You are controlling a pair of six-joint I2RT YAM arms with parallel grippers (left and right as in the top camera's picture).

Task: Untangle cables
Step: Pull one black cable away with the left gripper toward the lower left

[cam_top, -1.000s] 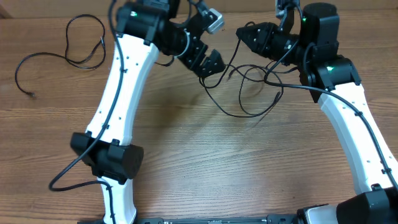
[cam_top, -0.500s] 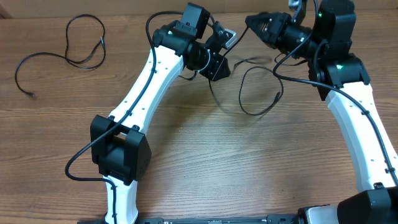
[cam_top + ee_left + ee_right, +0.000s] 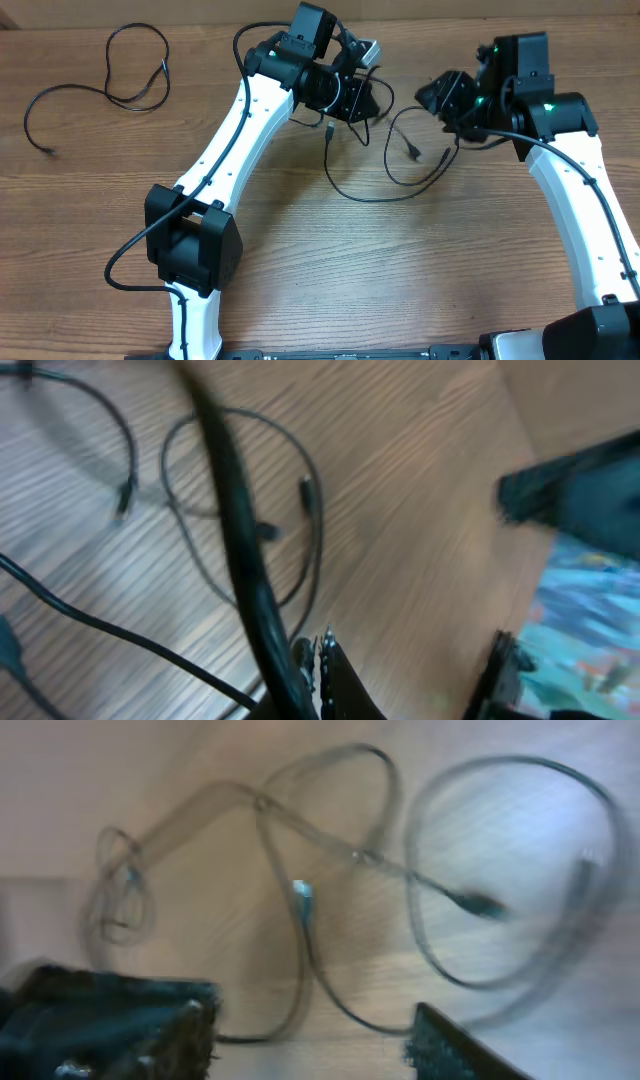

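I have the left hand (image 3: 360,98) up at the far middle of the worktop (image 3: 300,270), and its fingers are pressed together. On the left wrist camera a black cable (image 3: 235,540) runs down the picture straight into the fingertips (image 3: 318,660), so I read it as pinched there, though that view is blurred. From above, that cable hangs off the left hand in short loops, and another cable, loose on the worktop, sweeps down and right in a wide curve.

That curve joins the tangle (image 3: 388,160), which lies on the wood between the two hands, nearer the right one. I see a couple of overlapping loops there and a small plug inside them. The right wrist camera shows the same loops (image 3: 300,900) crossing each other flat on the worktop, smeared by motion, with a plug (image 3: 478,904) near the middle.

The right hand (image 3: 437,97) sits just above the right side of the tangle. Its fingers stand apart, and I see nothing pinched between them.

A separate cable (image 3: 108,90) lies in loose curls at the far left corner, well apart from both hands and from the tangle.
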